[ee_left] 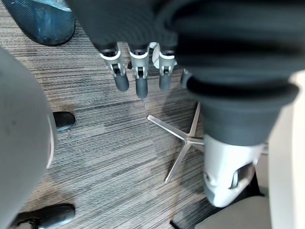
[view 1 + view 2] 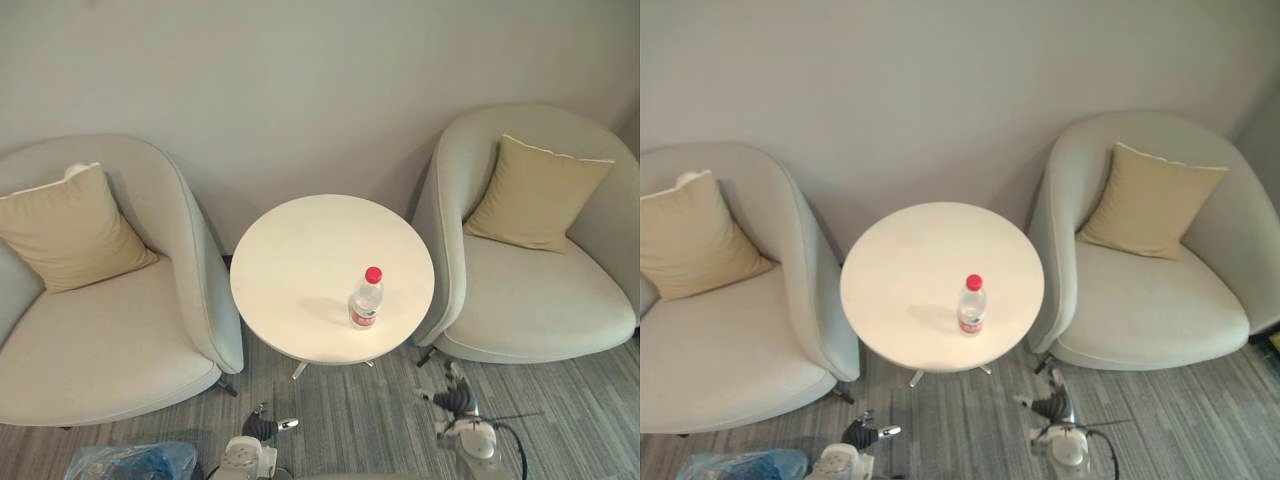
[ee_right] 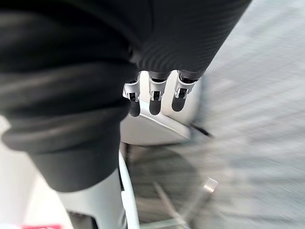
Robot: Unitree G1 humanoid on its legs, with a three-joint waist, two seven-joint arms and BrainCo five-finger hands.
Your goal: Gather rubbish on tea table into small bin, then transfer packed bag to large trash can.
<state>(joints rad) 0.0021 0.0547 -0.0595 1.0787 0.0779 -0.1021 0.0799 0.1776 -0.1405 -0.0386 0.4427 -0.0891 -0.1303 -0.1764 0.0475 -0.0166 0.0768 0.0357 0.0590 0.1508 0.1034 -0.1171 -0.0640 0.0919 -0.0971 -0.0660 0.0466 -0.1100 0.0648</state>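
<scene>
Left eye view. The round white table point(image 2: 300, 250) stands on grey carpet point(image 2: 350, 420) against a plain wall point(image 2: 300, 80). The bottle point(image 2: 366, 298), clear with a red cap and red label, stands upright on the table's near right part, alone on the top. The left chair point(image 2: 110, 340) sits close against one side of the table, the right chair point(image 2: 520, 300) against the other. Each holds a beige cushion, left point(image 2: 70, 230) and right point(image 2: 535, 190), leaning on its back. A blue bag point(image 2: 130, 462) lines a small bin on the carpet at the lower left, in front of the left chair. The left hand point(image 2: 258, 428) hangs low over the carpet, on the near side of the table. The right hand point(image 2: 458, 400) hangs near the right chair's base. The left hand is well below the tabletop, the right just above its height, and both are apart from the bottle.

Right eye view. Same layout, and nothing stands between the hands and the table.

Left wrist view. The fingers point(image 1: 140, 81) point down, straight and side by side, with nothing between them. Past them are the carpet, the table's metal base point(image 1: 183, 138), a black chair foot point(image 1: 63, 120) and a corner of the blue bag.

Right wrist view. The fingers point(image 3: 155, 98) are straight, relaxed and empty. A pale rounded shape point(image 3: 157, 131) lies just beyond the tips, too blurred to identify.
</scene>
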